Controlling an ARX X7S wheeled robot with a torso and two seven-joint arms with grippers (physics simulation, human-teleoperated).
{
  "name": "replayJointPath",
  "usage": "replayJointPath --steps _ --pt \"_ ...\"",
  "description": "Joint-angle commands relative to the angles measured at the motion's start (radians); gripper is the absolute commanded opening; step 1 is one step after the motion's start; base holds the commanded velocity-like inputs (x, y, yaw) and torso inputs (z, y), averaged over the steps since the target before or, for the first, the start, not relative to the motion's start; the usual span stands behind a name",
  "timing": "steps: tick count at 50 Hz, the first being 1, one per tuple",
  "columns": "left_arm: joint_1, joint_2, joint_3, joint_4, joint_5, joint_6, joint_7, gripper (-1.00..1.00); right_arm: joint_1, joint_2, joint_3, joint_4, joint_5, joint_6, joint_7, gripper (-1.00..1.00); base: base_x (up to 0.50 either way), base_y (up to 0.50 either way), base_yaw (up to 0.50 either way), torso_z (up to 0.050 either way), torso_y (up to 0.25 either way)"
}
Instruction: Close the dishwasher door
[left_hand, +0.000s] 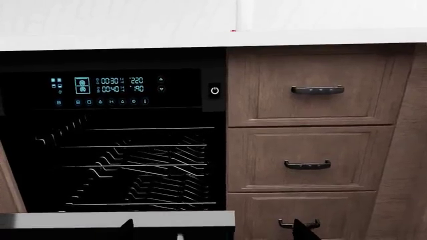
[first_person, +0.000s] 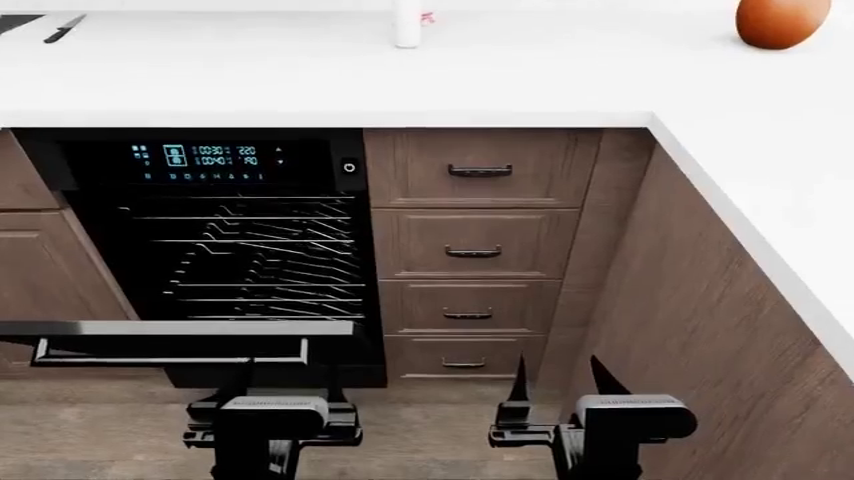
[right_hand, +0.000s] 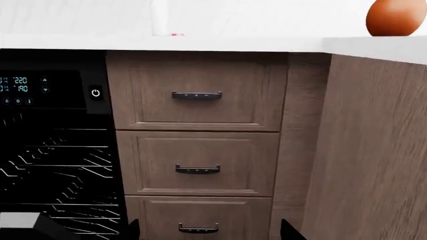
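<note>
The dishwasher door (first_person: 174, 342) hangs open and lies flat, with its grey top edge towards me and its silver bar handle (first_person: 171, 359) under that edge. The dishwasher's racks (first_person: 247, 260) and lit control panel (first_person: 200, 160) are exposed. The door's grey edge also shows in the left wrist view (left_hand: 117, 219). My left gripper (first_person: 287, 380) is open and empty, low, just in front of the door's right end. In its own view (left_hand: 212, 231) one finger overlaps the door edge. My right gripper (first_person: 558, 375) is open and empty in front of the drawers, as its own view (right_hand: 210, 231) shows.
A stack of brown wooden drawers (first_person: 470, 250) with small dark handles stands right of the dishwasher. A brown cabinet side (first_person: 721, 330) runs along the right. On the white countertop (first_person: 400, 85) are a white bottle (first_person: 408, 25), an orange-brown ball (first_person: 781, 20) and a knife (first_person: 60, 28).
</note>
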Motion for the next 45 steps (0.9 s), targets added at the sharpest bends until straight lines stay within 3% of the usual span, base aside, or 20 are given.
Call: replayJointPath --steps 1,45 --pt "-0.002 -0.015 0.019 -0.002 -0.009 -0.001 -0.019 1.00 0.003 0.012 -0.022 0.006 0.010 -0.006 0.017 1.00 0.00 0.00 0.00 -0.050 0.000" --pt "-0.008 -0.053 0.071 -0.015 -0.048 0.003 -0.068 1.00 0.009 0.054 -0.073 0.009 0.046 -0.014 0.068 1.00 0.00 0.00 0.00 -0.050 0.000"
